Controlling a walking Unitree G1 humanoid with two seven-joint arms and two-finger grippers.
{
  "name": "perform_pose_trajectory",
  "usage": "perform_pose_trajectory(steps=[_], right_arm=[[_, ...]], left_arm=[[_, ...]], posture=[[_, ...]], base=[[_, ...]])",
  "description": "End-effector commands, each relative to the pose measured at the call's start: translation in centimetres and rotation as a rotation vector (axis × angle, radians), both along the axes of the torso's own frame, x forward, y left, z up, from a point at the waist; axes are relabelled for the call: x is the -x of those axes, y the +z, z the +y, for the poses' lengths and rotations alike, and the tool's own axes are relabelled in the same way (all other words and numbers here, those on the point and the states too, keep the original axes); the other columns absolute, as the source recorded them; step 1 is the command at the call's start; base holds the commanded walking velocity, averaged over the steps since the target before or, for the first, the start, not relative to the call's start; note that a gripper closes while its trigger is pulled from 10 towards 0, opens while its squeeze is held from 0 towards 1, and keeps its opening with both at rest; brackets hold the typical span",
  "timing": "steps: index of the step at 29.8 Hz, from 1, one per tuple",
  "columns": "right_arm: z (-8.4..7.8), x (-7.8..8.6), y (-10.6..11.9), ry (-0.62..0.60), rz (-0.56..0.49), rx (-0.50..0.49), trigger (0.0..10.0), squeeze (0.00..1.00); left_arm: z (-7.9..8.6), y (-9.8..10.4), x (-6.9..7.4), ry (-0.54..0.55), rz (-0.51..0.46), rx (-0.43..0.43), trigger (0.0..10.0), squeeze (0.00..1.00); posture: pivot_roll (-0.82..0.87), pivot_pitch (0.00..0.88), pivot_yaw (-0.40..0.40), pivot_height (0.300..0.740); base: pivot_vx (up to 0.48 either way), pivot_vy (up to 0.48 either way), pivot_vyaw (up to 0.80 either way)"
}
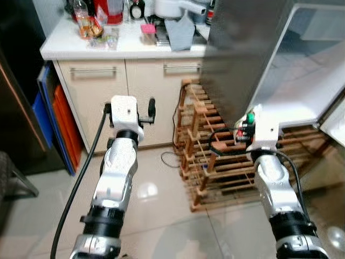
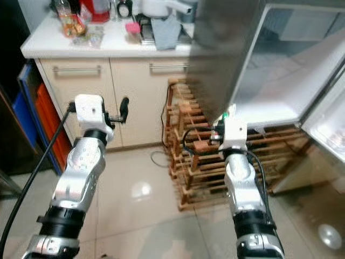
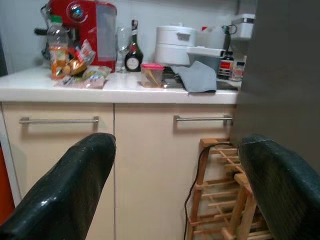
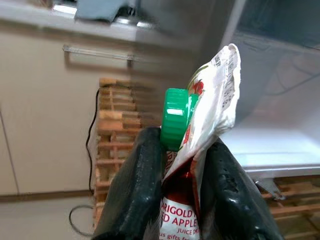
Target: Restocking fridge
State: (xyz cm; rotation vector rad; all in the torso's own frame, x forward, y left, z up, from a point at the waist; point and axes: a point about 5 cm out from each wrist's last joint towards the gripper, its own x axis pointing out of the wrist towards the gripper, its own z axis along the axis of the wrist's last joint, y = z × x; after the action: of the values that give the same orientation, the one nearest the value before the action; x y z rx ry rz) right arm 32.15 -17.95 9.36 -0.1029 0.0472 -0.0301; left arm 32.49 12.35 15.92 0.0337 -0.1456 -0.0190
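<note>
The right gripper (image 4: 182, 185) clamps the juice carton (image 4: 200, 145) upright; the open fridge (image 1: 302, 81) lies upper right, nearest that arm.

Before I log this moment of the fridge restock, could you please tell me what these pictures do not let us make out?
- Juice carton: lower body hidden between the right gripper fingers; label cut off by the right wrist view's bottom edge.
- Fridge interior: upper part cut off by the eye views' top edge.
- Countertop packets: too small to identify.
- Left gripper: open, holds nothing.
</note>
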Motion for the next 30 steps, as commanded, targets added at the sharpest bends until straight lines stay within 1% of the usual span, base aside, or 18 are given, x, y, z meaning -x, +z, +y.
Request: perform_pose_trajectory(steps=[1, 3, 4, 6, 10, 13, 15, 18, 22, 30], right_arm=[[1.3, -0.4, 0.4, 0.050, 0.000, -0.007, 0.0, 0.15], [1.5, -0.5, 0.6, 0.064, -0.010, 0.004, 0.0, 0.15], [1.6, -0.5, 0.9, 0.078, -0.024, 0.021, 0.0, 0.15], [1.5, -0.5, 1.2, 0.075, -0.034, 0.022, 0.0, 0.15], [1.4, -0.6, 1.1, 0.070, -0.034, 0.020, 0.0, 0.16], [1.9, -0.7, 1.1, 0.083, -0.036, 0.036, 0.0, 0.17], [2.0, -0.7, 1.0, 0.079, -0.033, 0.033, 0.0, 0.16], [2.1, -0.6, 1.0, 0.078, -0.032, 0.029, 0.0, 0.16], [2.2, -0.3, 0.7, 0.099, -0.028, 0.045, 0.0, 0.15], [2.3, -0.5, 0.8, 0.113, -0.030, 0.048, 0.0, 0.14]], left_arm=[[0.6, 0.0, -0.2, 0.019, 0.004, 0.004, 10.0, 0.00], [0.7, 0.0, -0.3, 0.022, 0.002, 0.002, 10.0, 0.00], [0.8, 0.0, -0.7, 0.036, 0.005, 0.001, 10.0, 0.00], [0.8, 0.0, -1.0, 0.046, 0.013, 0.010, 10.0, 0.00], [0.4, 0.2, -1.2, 0.021, 0.011, -0.007, 10.0, 0.00], [0.2, 0.0, -1.3, 0.002, 0.016, -0.030, 10.0, 0.00], [0.1, -0.2, -1.5, 0.001, 0.026, -0.037, 10.0, 0.00], [0.1, 0.0, -1.7, 0.003, 0.019, -0.035, 10.0, 0.00], [0.0, 0.2, -1.9, 0.006, 0.011, -0.035, 10.0, 0.00], [-0.1, 0.1, -1.8, 0.001, 0.003, -0.034, 10.0, 0.00]], posture=[[-0.05, 0.000, -0.050, 0.740], [-0.05, 0.000, -0.050, 0.740], [-0.06, 0.000, -0.040, 0.740], [-0.06, 0.000, -0.034, 0.740], [-0.05, 0.000, -0.024, 0.740], [-0.06, 0.000, -0.015, 0.740], [-0.06, 0.000, -0.020, 0.740], [-0.06, 0.000, -0.022, 0.740], [-0.05, 0.000, -0.035, 0.740], [-0.04, 0.000, -0.056, 0.740]], base=[[0.000, -0.442, 0.00], [0.244, -0.412, 0.00], [0.266, -0.398, 0.00], [0.270, -0.394, 0.00], [0.270, -0.394, 0.00], [0.269, -0.394, 0.80], [0.266, -0.398, 0.80], [0.266, -0.398, 0.79], [0.275, -0.390, 0.00], [0.283, -0.384, 0.00]])
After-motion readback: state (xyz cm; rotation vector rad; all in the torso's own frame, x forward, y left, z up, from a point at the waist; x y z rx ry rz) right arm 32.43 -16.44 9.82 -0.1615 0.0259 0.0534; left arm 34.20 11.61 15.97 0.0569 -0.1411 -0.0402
